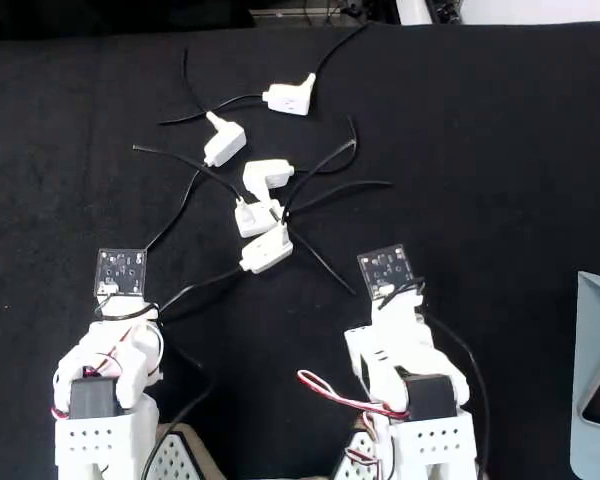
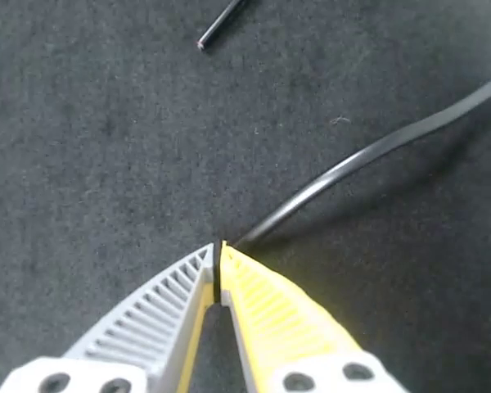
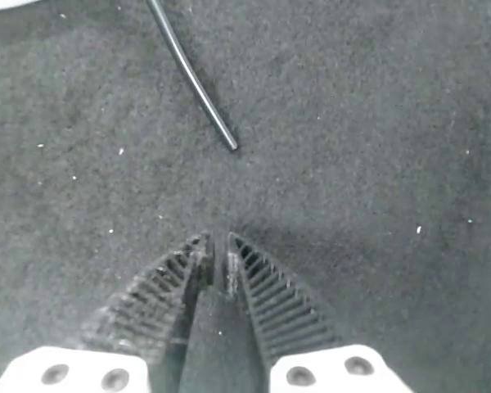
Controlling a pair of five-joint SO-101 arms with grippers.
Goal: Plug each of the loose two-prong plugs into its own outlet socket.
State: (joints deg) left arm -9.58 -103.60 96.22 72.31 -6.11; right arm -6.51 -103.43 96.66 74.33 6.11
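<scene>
Five white plastic plug and socket bodies (image 1: 267, 175) on thin black cords lay scattered across the upper middle of the high view. They rested on the black cloth table (image 1: 500, 150), well apart from both arms at the bottom edge.

The lowest white body (image 1: 265, 250) sat up-frame between the two arms, its long axis slanting from lower left to upper right. By my judgement it was a little nearer the right arm (image 1: 405, 360) than the left arm (image 1: 110, 360).

The left gripper (image 2: 220, 250) was clenched tip to tip on nothing, and a black cord (image 2: 376, 151) ran over the cloth to just beside its tips. The right gripper (image 3: 215, 246) was also closed and empty, bar a sliver of gap, with another cord's loose end (image 3: 198, 86) lying ahead of it.

Prongs and slots were too small to make out, so plugs could not be told from sockets. Nor could I tell whether the lowest body touched its neighbour (image 1: 255, 215) or was joined to it.
</scene>
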